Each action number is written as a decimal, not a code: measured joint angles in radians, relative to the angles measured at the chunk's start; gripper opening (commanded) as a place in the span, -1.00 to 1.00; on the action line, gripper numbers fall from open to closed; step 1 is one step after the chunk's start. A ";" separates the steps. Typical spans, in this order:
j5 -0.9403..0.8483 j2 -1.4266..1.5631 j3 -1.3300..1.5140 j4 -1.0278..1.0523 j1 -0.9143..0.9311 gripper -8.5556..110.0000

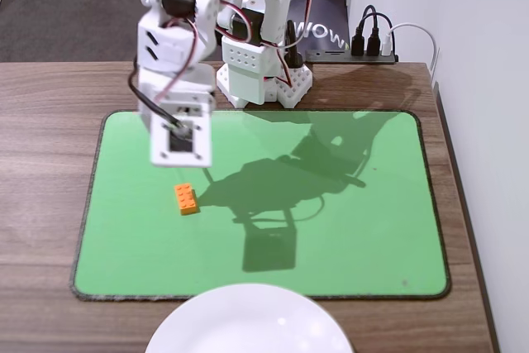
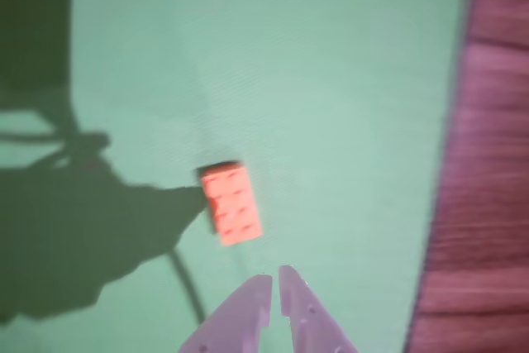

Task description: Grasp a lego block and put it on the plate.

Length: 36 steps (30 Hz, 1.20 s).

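Observation:
The orange lego block (image 1: 187, 198) lies flat on the green mat, left of its middle. In the wrist view the block (image 2: 232, 202) sits just beyond my fingertips, a little left of them. My gripper (image 2: 275, 278) hangs above the mat, short of the block; its two fingers are nearly closed with only a thin slit between them, and hold nothing. In the fixed view the gripper itself is hidden behind the arm's white wrist (image 1: 179, 134). The white plate (image 1: 248, 321) lies at the table's front edge, partly cut off by the frame.
The green mat (image 1: 355, 229) covers most of the wooden table (image 1: 41, 204). The arm's base (image 1: 263, 72) stands behind the mat. A power strip with plugs (image 1: 372, 45) lies at the back right. The arm's shadow falls across the mat's middle.

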 measured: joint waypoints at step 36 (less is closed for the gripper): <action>-0.055 -0.259 -0.149 0.023 0.000 -0.06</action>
